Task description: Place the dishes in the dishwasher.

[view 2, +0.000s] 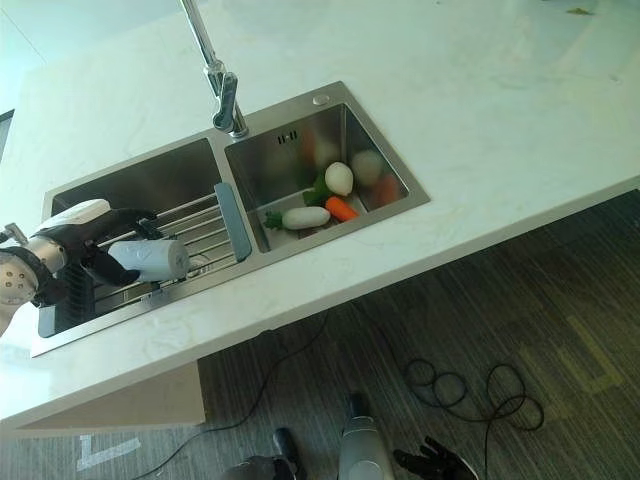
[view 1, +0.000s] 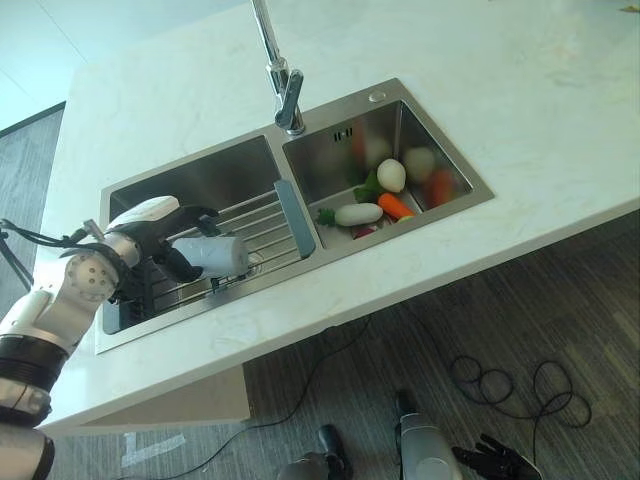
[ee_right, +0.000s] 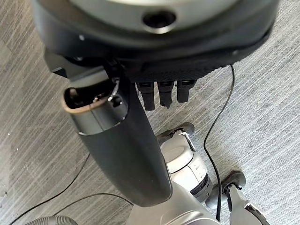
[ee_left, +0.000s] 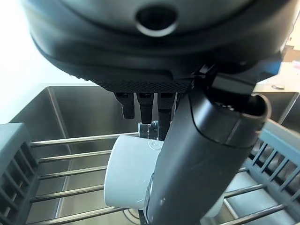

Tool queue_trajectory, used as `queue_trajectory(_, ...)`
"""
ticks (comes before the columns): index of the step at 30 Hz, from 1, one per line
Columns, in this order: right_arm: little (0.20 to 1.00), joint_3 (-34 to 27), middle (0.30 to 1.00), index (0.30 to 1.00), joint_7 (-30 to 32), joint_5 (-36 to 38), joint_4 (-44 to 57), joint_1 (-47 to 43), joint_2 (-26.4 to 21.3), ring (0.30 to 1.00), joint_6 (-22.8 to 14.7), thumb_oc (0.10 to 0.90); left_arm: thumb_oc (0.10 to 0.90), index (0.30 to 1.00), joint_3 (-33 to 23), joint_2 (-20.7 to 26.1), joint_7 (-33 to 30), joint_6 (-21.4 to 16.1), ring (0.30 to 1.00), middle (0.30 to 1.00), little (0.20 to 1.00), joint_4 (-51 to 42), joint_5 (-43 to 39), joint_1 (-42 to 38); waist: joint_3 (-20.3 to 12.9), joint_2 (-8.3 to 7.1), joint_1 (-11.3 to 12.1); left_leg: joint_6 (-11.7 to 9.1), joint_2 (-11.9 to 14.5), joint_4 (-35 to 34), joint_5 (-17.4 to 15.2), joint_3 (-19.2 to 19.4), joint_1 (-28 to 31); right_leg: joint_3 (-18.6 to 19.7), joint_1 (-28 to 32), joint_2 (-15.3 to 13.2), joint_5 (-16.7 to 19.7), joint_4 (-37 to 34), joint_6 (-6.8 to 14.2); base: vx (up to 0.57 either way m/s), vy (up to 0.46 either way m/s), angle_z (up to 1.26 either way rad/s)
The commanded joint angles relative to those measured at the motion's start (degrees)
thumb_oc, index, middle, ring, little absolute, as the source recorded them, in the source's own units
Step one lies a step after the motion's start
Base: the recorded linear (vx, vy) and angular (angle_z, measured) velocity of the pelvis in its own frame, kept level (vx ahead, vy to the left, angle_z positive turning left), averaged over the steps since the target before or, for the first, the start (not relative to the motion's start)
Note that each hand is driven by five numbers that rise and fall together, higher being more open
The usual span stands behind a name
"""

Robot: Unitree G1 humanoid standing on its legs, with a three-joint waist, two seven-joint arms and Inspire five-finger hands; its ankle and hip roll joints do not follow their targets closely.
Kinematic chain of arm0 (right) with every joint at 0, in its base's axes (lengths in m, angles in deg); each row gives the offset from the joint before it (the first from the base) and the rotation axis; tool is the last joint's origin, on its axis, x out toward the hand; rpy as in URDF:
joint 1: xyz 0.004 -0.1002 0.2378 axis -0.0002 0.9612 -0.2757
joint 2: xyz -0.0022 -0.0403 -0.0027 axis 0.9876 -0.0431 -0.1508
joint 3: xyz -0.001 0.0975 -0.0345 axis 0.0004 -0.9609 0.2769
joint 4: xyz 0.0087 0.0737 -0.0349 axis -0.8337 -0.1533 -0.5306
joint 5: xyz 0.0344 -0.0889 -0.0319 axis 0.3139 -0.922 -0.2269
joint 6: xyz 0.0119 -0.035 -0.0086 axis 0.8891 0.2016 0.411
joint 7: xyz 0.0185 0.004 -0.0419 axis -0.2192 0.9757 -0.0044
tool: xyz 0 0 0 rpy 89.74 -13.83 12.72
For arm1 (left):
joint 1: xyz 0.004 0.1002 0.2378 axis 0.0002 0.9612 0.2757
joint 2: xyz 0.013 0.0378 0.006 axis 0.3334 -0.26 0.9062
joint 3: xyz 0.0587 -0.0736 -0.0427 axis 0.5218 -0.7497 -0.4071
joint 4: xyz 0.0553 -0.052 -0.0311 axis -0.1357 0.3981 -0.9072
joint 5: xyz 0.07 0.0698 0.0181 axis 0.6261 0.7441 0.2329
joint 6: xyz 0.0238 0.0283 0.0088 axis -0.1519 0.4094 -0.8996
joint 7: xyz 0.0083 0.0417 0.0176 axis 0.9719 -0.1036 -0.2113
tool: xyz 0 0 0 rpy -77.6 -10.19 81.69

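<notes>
White cup [view 1: 218,256] lies between your left hand's open fingers over the rack [view 1: 262,222]; lift toward six o'clock next.

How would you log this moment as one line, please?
left hand: open around white cup | over rack in sink | right hand: idle, low

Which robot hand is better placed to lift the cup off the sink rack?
Left. The left robot hand already sits open round the white cup on the rack; the right robot hand hangs low over the floor.
</notes>
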Motion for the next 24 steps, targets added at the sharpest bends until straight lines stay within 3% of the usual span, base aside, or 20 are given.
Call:
queue_trajectory(1, 0.9, 0.82, 0.9, 0.9, -0.06, 2.43, 3.43, 0.83, -1.68, 0.9, -1.1, 0.8, 0.8, 0.9, -3.76, 1.3, -4.93, 1.06, 0.9, 0.9, 0.9, 1.36, 2.7, -6.13, -1.95, -1.11, -1.08, -0.14, 0.06, 8.45, -10.27, -4.94, -4.96, -0.92, -0.31, -3.04, -5.95, 0.98, 6.49, -0.02, 0.011, -0.06)
queue_trajectory(24, 0.9, 1.27, 0.9, 0.9, -0.47, 3.11, 4.34, -0.89, -2.43, 0.9, -1.01, 0.8, 0.8, 0.9, 1.23, -0.09, 1.54, -1.04, 0.9, 0.9, 0.9, 3.85, 4.64, -7.28, 0.1, -0.99, -1.2, -0.11, -0.44, 8.45, -9.77, -5.28, -6.35, -1.45, -1.62, -3.47, -5.2, 0.98, 6.37, 0.0, 0.001, -0.01)
